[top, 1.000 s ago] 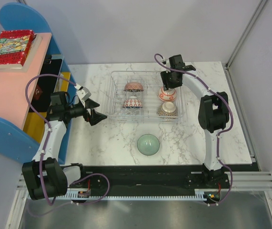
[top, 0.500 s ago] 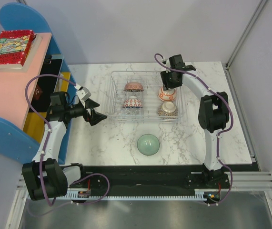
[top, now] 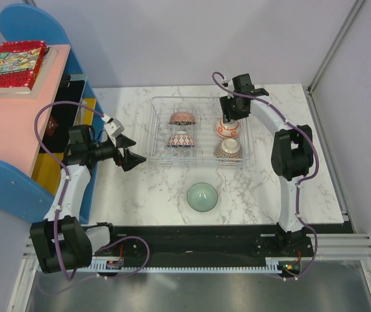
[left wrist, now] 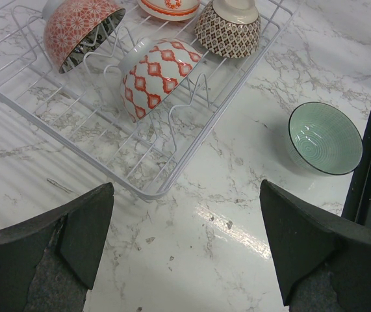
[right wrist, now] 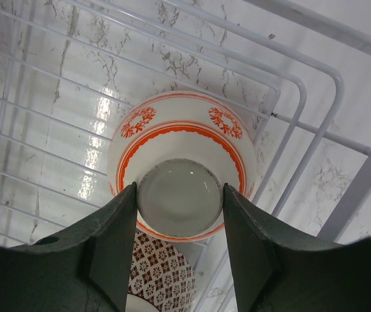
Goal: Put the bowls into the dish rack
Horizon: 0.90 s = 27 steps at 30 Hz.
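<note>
The right gripper [right wrist: 179, 192] is clamped on the foot ring of the white-and-orange bowl [right wrist: 179, 127], 1 finger pressed against each side of the ring. That bowl hangs foot-up inside the dish rack [top: 201, 130], in its far right part, above the wire floor. Whether its rim touches the wires cannot be told from either view.

Just near of it, in the near right part of the rack, the brown lattice bowl [top: 228, 150] also sits foot-up, slightly tilted. On the left side of the rack 2 more bowls lean on their sides among the dividers: the red floral bowl [top: 182, 118] at the far end and the orange lattice bowl [top: 180, 140] just near of it.

The mint-green bowl [top: 203, 196] stands outside the rack, on the marble table [top: 140, 188]. It is near of the rack's near wall and apart from it, with its open side up in the left wrist view.

The left gripper [top: 135, 158] hovers above the table just left of the rack's near left corner. Its jaws are spread wide apart with nothing between them, pointing toward the rack.

At the far left a pink-and-blue shelf unit [top: 16, 130] stands beside the table, with a red book [top: 14, 65] lying on top
</note>
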Available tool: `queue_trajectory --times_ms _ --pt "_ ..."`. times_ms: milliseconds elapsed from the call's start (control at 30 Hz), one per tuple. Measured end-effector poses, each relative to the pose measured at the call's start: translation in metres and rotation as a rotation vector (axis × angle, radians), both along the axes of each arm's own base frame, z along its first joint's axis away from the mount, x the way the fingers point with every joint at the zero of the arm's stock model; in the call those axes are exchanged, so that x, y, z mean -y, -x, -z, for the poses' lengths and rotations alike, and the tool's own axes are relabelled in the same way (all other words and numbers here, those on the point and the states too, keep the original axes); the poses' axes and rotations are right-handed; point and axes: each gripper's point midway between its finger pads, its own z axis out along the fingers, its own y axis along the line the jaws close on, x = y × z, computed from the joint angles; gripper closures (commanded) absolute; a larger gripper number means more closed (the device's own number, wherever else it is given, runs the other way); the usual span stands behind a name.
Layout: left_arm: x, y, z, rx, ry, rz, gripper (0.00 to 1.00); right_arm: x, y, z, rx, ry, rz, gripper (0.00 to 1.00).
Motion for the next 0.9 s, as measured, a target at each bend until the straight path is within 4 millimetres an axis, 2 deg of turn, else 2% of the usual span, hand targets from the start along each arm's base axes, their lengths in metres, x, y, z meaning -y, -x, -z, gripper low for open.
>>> queue_trajectory --times_ms 300,600,900 --pt "0.0 0.0 0.0 0.0 0.0 0.0 0.0 -0.001 -0.001 -0.002 0.005 0.001 -0.013 0.6" --pt "0.0 0.0 0.0 0.001 0.0 0.001 0.0 -0.029 -0.006 -0.022 0.048 -0.037 -0.072 0.6" --pt "0.0 0.0 0.0 0.001 0.001 0.002 0.0 -0.021 -0.01 -0.02 0.06 0.003 -0.048 0.6"
